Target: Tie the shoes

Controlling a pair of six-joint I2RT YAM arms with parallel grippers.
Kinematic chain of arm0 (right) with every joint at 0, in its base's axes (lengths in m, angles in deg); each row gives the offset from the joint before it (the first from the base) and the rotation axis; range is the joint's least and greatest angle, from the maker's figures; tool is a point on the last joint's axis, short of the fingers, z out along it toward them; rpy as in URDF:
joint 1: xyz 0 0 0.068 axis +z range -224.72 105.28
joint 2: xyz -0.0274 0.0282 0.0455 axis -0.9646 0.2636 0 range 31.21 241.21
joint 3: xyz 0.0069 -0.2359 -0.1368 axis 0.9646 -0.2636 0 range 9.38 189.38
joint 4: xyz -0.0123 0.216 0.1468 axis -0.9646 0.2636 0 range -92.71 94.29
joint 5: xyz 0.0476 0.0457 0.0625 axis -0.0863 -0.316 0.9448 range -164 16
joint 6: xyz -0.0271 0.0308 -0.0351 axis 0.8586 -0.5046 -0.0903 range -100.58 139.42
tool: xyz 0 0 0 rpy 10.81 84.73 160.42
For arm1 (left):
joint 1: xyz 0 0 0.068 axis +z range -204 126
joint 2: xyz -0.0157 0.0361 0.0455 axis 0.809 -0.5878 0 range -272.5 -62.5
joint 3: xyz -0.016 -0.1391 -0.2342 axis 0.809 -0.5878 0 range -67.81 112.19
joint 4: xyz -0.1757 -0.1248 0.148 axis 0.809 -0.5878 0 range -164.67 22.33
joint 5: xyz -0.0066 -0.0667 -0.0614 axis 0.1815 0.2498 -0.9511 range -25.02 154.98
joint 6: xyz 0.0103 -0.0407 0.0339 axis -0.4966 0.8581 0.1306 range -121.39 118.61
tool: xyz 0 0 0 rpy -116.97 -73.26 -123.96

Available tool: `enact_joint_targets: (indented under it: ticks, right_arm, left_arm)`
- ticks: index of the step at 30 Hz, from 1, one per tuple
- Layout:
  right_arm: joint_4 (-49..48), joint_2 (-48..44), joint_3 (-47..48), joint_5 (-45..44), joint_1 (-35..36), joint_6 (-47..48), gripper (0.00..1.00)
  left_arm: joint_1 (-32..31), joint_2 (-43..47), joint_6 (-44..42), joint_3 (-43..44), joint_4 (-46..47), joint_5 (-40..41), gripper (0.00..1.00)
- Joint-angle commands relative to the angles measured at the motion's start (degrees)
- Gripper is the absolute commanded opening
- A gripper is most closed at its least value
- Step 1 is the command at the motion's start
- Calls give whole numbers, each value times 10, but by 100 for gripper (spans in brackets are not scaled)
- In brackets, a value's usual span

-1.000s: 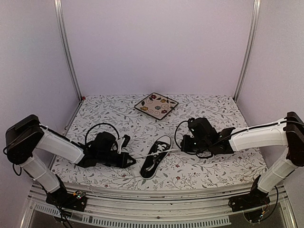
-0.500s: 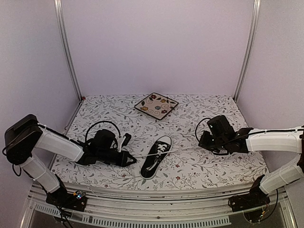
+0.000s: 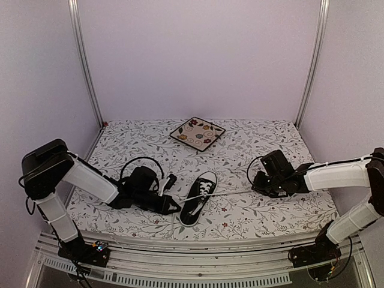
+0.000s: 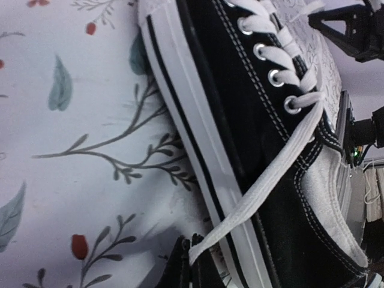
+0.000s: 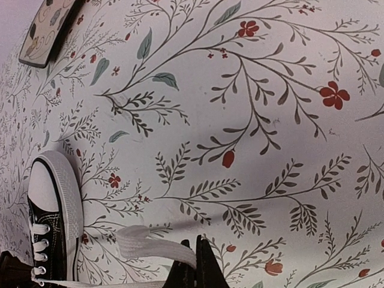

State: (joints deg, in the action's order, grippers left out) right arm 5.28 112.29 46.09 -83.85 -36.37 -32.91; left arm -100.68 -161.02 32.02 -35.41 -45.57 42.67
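The small black shoe [image 3: 198, 201] with white laces lies on the floral cloth between my arms, toe pointing away. My left gripper [image 3: 177, 210] sits low at the shoe's left side, shut on the end of one white lace [image 4: 270, 174] that runs from the top eyelet across the shoe's side [image 4: 240, 120] to its tips [image 4: 193, 247]. My right gripper [image 3: 254, 183] is off to the right of the shoe, shut on the other lace [image 5: 150, 243], which stretches taut [image 3: 231, 193] back to the shoe [image 5: 51, 204]. Its tips [image 5: 197, 245] hover just over the cloth.
A square floral plate [image 3: 197, 132] lies at the back centre of the table and shows at the top left corner [image 5: 45, 33] in the right wrist view. Metal frame posts [image 3: 84, 66] and lilac walls close in the sides and back.
My right gripper has drawn its lace out to the right, away from the shoe. My left gripper has slid right, closer to the shoe. The shoe stayed in place.
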Motion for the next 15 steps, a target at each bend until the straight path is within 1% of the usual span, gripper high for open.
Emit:
enact_joint_targets:
  ticks: [1,8,11,15]
  right_arm:
    - [-6,22,16,-6,-13,22,2]
    - [-21,17,35,13,-15,69,2]
    - [-26,13,46,26,-15,96,2]
    - [-48,8,64,78,-14,138,2]
  left_arm:
    - [-39,-22,-4,12,3,-23,0]
    - [-52,48,21,-2,49,-2,0]
    - [-52,50,15,25,41,3,0]
    - [-52,24,-2,77,17,17,0]
